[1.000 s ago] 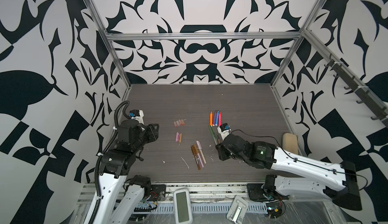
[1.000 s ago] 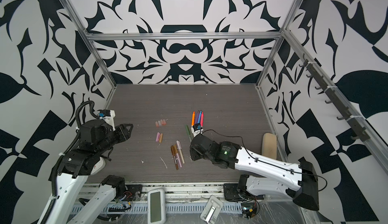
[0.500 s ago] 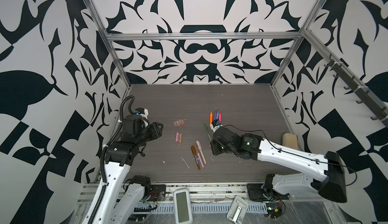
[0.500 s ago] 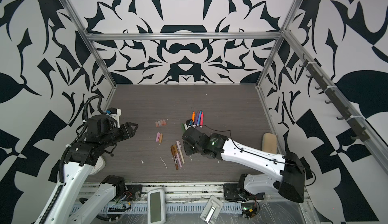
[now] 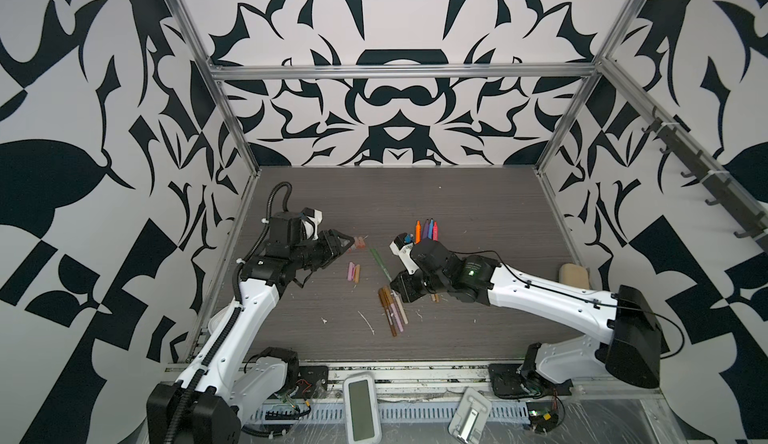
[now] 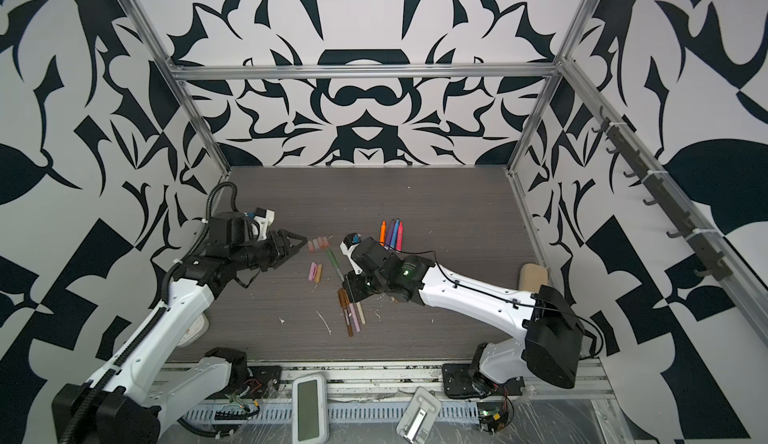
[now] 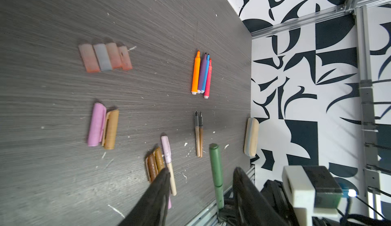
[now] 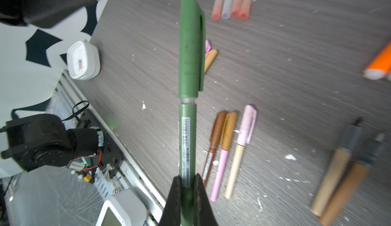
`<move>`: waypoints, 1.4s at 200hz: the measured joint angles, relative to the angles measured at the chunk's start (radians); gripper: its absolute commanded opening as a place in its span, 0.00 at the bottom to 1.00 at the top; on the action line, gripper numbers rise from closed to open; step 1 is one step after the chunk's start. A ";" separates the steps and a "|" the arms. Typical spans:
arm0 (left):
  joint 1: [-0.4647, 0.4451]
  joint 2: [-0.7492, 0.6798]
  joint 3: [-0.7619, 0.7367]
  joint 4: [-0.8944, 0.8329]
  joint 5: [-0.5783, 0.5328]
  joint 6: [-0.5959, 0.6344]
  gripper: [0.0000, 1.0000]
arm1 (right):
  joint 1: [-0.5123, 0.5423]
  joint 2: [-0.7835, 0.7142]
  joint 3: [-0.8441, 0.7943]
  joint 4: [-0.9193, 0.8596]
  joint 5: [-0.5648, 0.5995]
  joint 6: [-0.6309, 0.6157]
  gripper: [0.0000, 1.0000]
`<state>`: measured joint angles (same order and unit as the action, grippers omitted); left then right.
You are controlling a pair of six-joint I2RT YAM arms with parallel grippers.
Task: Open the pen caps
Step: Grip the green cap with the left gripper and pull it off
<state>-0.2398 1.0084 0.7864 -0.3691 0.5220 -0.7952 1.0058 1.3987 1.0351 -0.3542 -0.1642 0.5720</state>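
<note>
Label [image 8: 185, 150] on green pen [image 8: 187, 112] — right wrist only

On the table [image 5: 457, 196], a row of 4 caps [image 5: 360, 243] lies left of centre, with the left gripper [image 5: 350, 240] just to its left. A pair of caps [image 5: 353, 272] lies in front of that row, nearer the camera. To the right, the right gripper [image 8: 187, 182] holds the gripped pen [image 5: 380, 262], whose capped end points toward the row. Behind that gripper, 4 uncapped pens [image 5: 427, 230] lie side by side. In front of it, 3 capped pens [image 5: 392, 311] lie side by side. Under the right arm [image 5: 540, 296], 2 more uncapped pens [image 7: 198, 136] lie together. A block [image 5: 574, 274] rests at the table's right edge. A small device [image 6: 194, 329] sits near its left edge, beneath the left arm [image 6: 183, 296].
</note>
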 measured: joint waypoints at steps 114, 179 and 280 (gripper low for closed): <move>-0.203 0.047 -0.058 0.192 -0.054 -0.169 0.32 | 0.008 -0.103 -0.039 0.069 -0.041 0.032 0.00; -0.246 0.112 -0.052 0.259 -0.028 -0.182 0.00 | 0.023 -0.102 -0.077 0.066 0.025 0.055 0.32; -0.253 0.115 -0.051 0.280 -0.027 -0.195 0.00 | 0.006 -0.024 -0.035 0.071 0.010 0.028 0.00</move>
<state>-0.4923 1.1236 0.7349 -0.0887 0.4946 -0.9897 1.0119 1.3750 1.0000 -0.2829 -0.1543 0.6003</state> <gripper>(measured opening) 0.134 0.080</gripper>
